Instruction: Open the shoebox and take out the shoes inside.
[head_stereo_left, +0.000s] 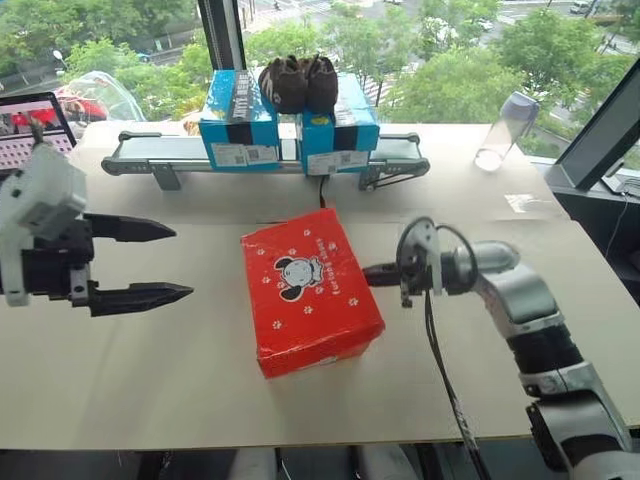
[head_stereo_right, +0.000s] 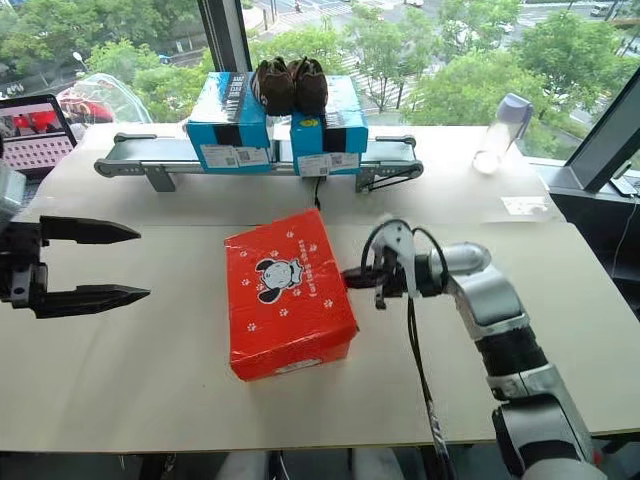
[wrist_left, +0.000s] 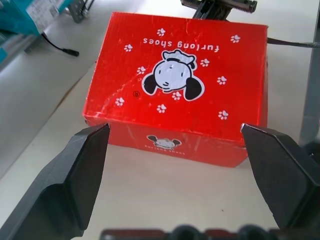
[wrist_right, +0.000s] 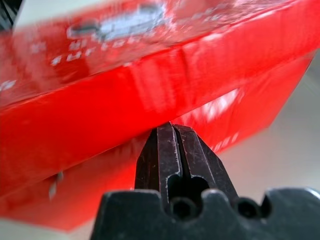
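Table (head_stereo_left: 150, 390): pale, wide top, carrying everything named here.
Shoebox (head_stereo_left: 308, 290): flat red cardboard box near the middle of the table, lid down in the head views. White cartoon dog with black ears on the lid, white paw prints scattered round it.
Shoebox axis: long side runs from the near edge of the table toward the far one, skewed a little, the near end swung to the robot's right.
Left wrist view adds: the words "furlong shoes" on the lid, a second small dog logo on the side wall facing the left gripper, and creases in the lid.
Right wrist view adds: the lid's rim overhanging the red side wall, with the right gripper's tips at that seam.
Left gripper (head_stereo_left: 150, 262): fingers spread wide apart, empty, well to the left of the shoebox and pointing at it.
Right gripper (head_stereo_left: 377, 274): fingers pressed together, tips at the shoebox's right side.
Blue boxes (head_stereo_left: 240, 120): two, on a grey rack at the far side.
Dark brown shoes (head_stereo_left: 298, 83): a pair, on top of the blue boxes.
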